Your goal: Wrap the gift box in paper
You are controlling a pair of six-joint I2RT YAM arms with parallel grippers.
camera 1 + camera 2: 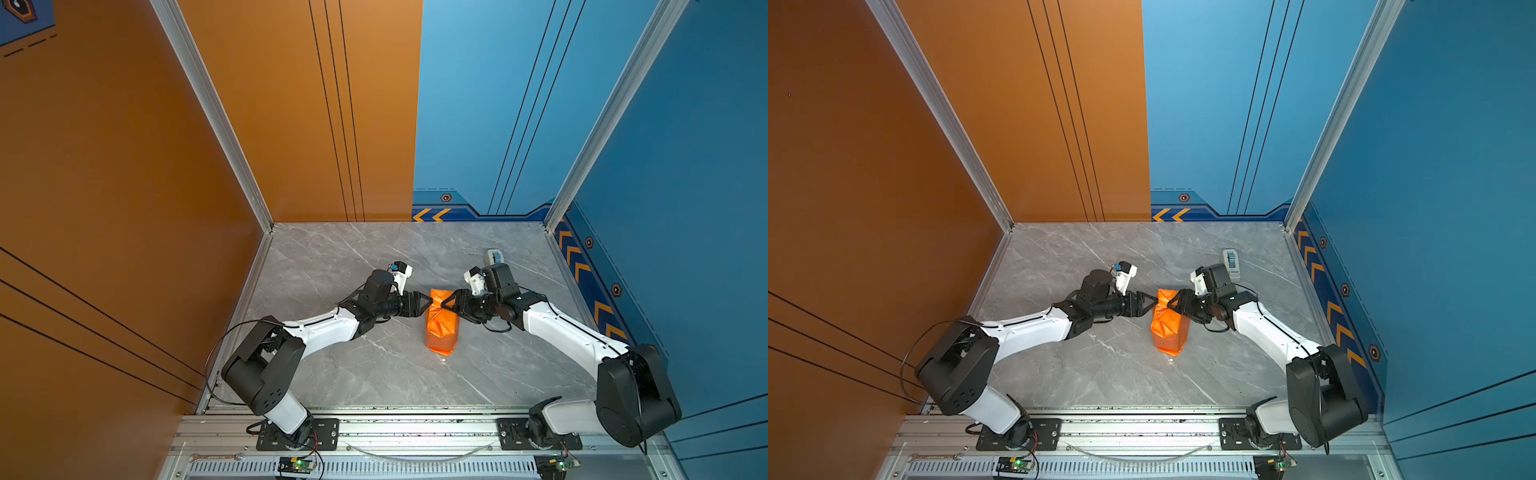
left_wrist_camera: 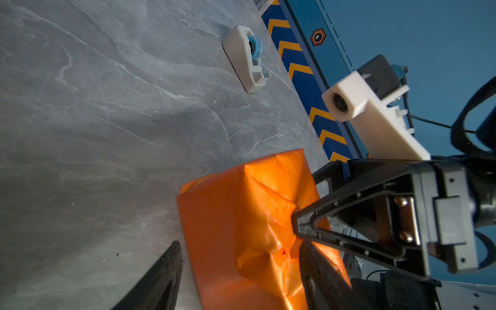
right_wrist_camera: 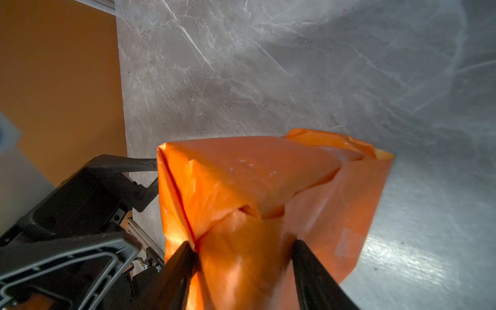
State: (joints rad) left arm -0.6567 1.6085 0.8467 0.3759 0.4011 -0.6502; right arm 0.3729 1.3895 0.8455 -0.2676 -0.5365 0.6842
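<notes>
Left gripper [image 1: 429,304] sits open at the left side of the paper [image 1: 441,328]. The left wrist view shows one of its fingers [image 2: 163,276] just clear of the wrap, which no top view shows. Right gripper [image 1: 445,303] has paper between part-open jaws; real pinch or not, can't tell. Gift box is hidden, presumably inside, in the middle of the table [image 1: 374,374]. Looks like end-flap folding. Next I'd say hold the flap flat, then tape from the tape dispenser [image 1: 493,257] further back.

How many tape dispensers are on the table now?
1. The tape dispenser stands on the table near its far right corner, just behind the right arm, apart from the paper. A second one hidden under an arm seems unlikely.
</notes>
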